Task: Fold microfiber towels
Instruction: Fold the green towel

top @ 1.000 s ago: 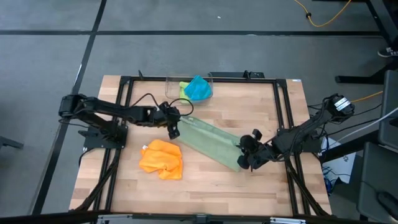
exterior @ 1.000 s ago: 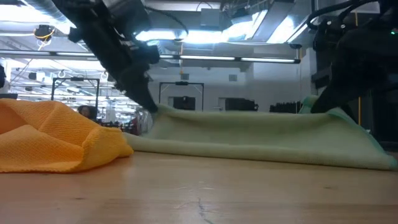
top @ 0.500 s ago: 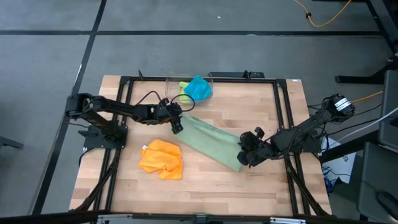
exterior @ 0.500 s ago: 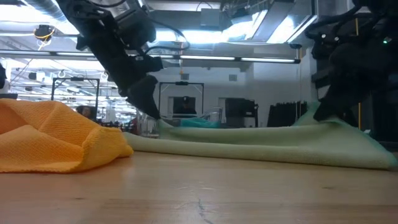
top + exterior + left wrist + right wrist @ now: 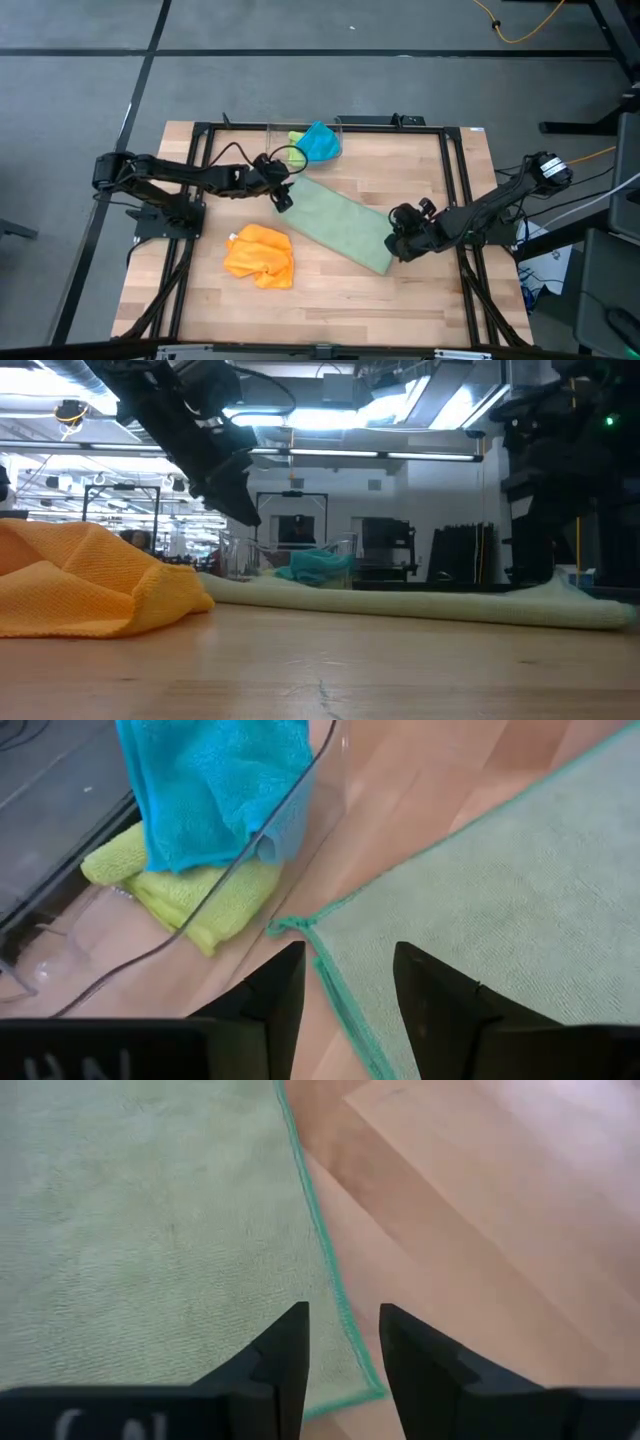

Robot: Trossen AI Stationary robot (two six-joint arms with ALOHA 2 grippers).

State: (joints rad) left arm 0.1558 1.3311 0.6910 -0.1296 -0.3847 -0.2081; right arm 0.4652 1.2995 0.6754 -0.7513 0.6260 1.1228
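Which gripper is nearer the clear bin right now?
Left. The left gripper hangs just in front of the clear plastic bin, over the sage green towel's near-bin corner. The right gripper is at the towel's opposite end.

Left end effector (image 5: 282, 196) and right end effector (image 5: 399, 243) both low, fingers parted, empty.

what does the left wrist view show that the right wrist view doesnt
Only the left wrist view shows the clear plastic bin holding the teal blue towel over the lime green towel. Only the right wrist view shows the right end effector, open above a towel corner, with bare wooden table beyond. Both show the pale sage green towel lying flat with its green stitched edge; the left end effector is also open.
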